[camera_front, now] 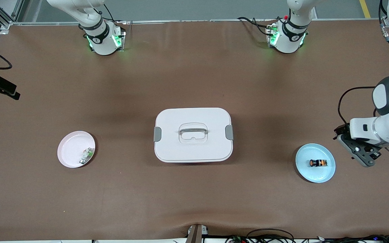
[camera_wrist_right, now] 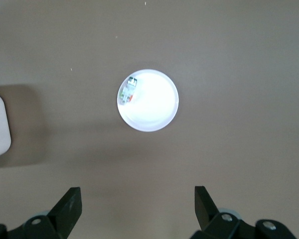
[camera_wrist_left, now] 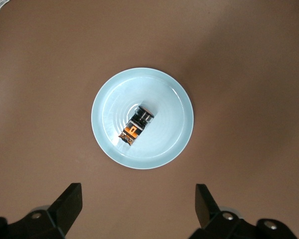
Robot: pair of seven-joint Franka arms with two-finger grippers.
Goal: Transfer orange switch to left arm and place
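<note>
Front view shows the box [camera_front: 193, 135] lidded at the middle of the brown surface [camera_front: 194, 202]. Toward the left arm's end from the box, the orange switch [camera_front: 317, 163] lies on its side in a blue plate [camera_front: 326, 175]. The left end effector [camera_wrist_left: 137, 211] hangs over the surface just beside that plate, fingers spread wide and holding nothing. Toward the right arm's end from the box sits a pink plate [camera_front: 67, 152] carrying a small white-and-green component [camera_front: 86, 155]. The right end effector [camera_wrist_right: 137, 211], also spread and empty, is high over the surface near the pink plate.
</note>
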